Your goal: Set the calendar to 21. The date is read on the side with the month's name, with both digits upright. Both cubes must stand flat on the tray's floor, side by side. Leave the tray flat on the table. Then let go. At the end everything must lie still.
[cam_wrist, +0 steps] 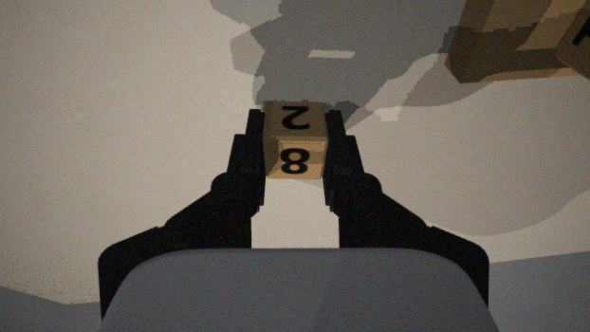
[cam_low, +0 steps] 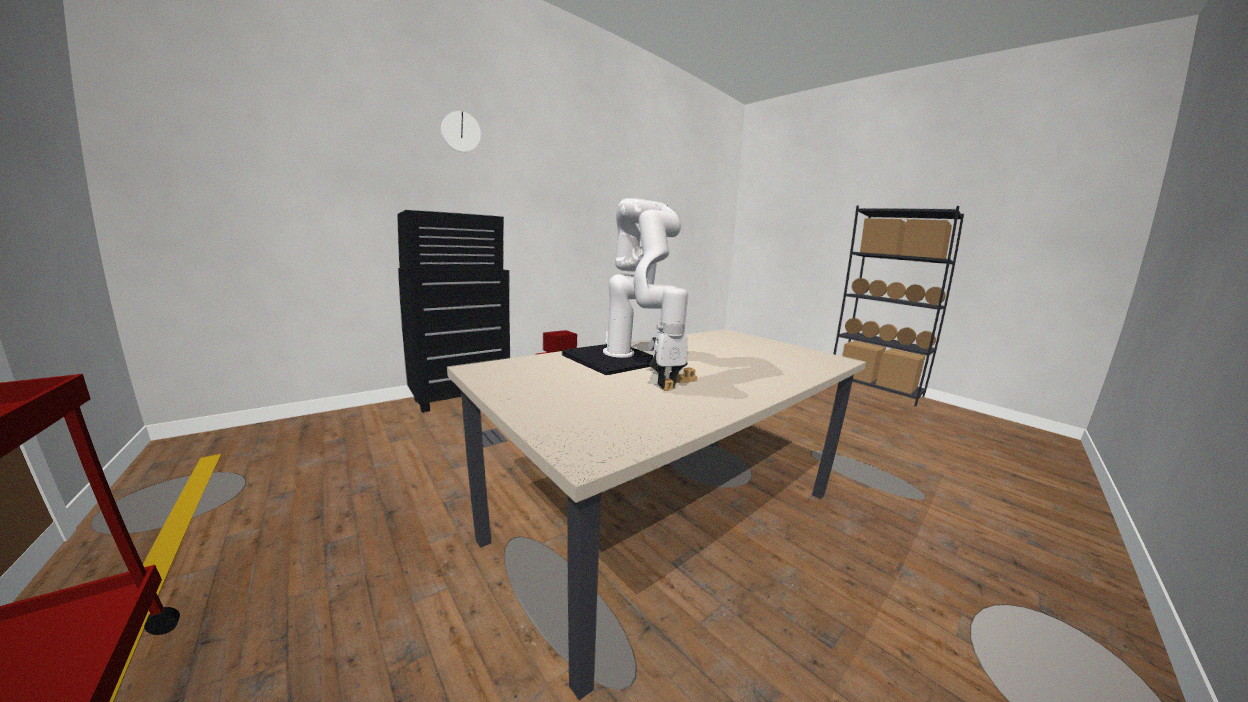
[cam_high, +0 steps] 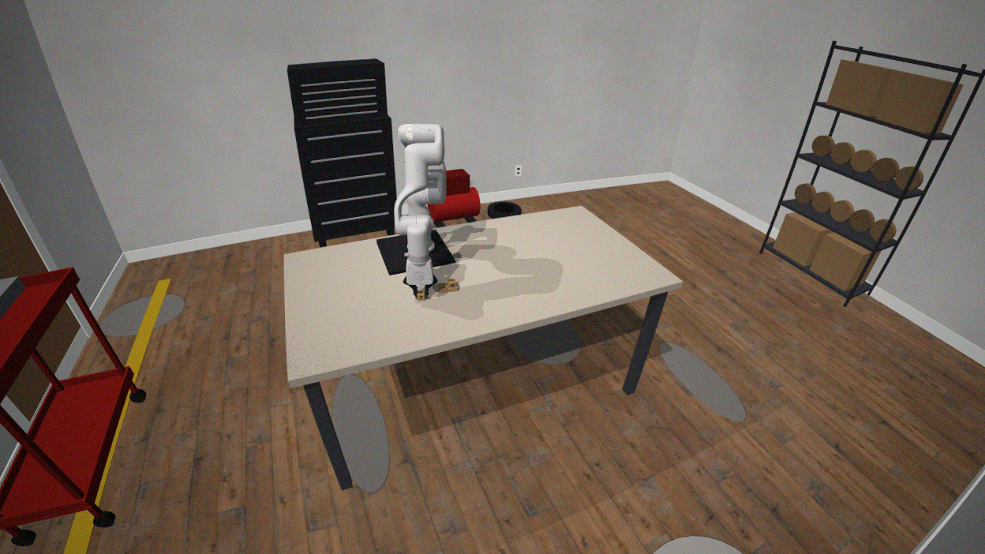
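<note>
My gripper (cam_high: 421, 293) (cam_low: 669, 383) (cam_wrist: 294, 131) points down and is shut on a wooden cube (cam_high: 421, 296) (cam_low: 668, 385) (cam_wrist: 295, 138). One finger presses on each side of it. In the wrist view the cube shows a 2 on one face and an 8 on the adjoining face, both upside down in the picture. It is at table height; I cannot tell whether it touches the table. The wooden tray (cam_wrist: 493, 64) is beside it, cut off at the wrist view's top right. Another cube (cam_high: 452, 282) (cam_low: 689, 371) (cam_wrist: 576, 47) is at the tray, mostly cut off in the wrist view, with part of a dark mark.
The pale table (cam_high: 357, 331) (cam_low: 558, 427) carries everything. The black base plate (cam_high: 394, 256) (cam_low: 597, 359) of the arm lies behind the gripper. The arm casts a shadow over the tray's area. The tray and its cube stand close to the right of the gripper in the top view.
</note>
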Controlling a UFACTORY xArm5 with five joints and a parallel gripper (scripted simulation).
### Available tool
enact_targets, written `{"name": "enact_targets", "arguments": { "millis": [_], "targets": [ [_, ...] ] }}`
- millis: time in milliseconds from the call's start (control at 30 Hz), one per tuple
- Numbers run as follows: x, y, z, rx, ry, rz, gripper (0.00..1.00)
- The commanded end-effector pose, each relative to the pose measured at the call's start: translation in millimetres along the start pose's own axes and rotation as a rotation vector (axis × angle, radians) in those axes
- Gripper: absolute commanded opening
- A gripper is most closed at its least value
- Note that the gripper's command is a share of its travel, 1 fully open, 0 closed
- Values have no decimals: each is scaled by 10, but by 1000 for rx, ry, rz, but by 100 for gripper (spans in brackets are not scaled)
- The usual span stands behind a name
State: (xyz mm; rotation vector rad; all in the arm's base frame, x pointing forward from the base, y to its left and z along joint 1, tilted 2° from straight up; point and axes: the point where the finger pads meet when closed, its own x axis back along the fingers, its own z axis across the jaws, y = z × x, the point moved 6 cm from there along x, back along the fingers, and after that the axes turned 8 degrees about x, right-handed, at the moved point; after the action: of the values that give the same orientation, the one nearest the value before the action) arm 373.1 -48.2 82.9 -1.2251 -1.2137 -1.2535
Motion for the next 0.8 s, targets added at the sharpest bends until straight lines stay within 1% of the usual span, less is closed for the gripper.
{"name": "enact_targets", "arguments": {
  "millis": [0,100,200,533,600,667,767],
  "targets": [
    [14,10,-1,0,0,-3,27],
    [44,11,1,0,0,-3,27],
    [161,10,3,0,0,-3,27],
    [847,9,-7,0,0,-3,27],
    [847,9,-7,0,0,-3,27],
    [935,9,-8,0,0,-3,27],
    [994,8,-9,0,0,-3,27]
  ]
}}
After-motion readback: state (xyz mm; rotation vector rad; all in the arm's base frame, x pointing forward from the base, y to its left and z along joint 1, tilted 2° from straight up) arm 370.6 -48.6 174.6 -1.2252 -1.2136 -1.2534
